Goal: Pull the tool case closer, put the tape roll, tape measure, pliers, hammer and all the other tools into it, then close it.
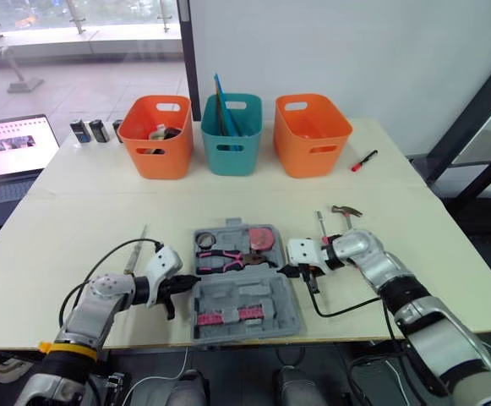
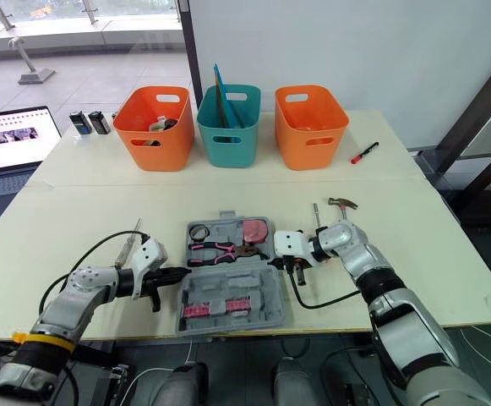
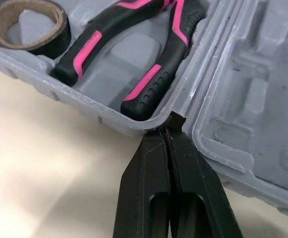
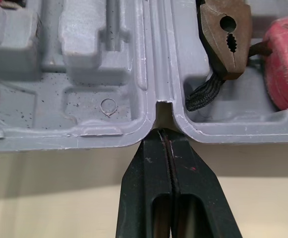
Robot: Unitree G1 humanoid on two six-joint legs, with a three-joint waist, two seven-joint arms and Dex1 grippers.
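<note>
The grey tool case (image 1: pixel 276 320) lies open near the table's front edge. Its far half holds the black tape roll (image 1: pixel 205 241), the pink-handled pliers (image 1: pixel 226 259) and the red tape measure (image 1: pixel 263 238). Pink-handled tools sit in the near half. My left gripper (image 1: pixel 193 287) is shut, with its tips against the hinge notch on the case's left side (image 3: pixel 173 120). My right gripper (image 1: pixel 286 271) is shut too, touching the hinge notch on the right side (image 4: pixel 163 133). The hammer (image 1: pixel 345 211) and a thin tool (image 1: pixel 321 225) lie on the table right of the case. Another thin tool (image 1: pixel 137 250) lies to the left.
Two orange bins (image 1: pixel 155 135) (image 1: pixel 311 134) and a teal bin (image 1: pixel 231 133) stand in a row at the back. A red marker (image 1: pixel 363 161) lies at the back right. A laptop (image 1: pixel 13 145) and small dark items (image 1: pixel 90 130) are at the back left. A black cable (image 1: pixel 338 311) loops by my right arm.
</note>
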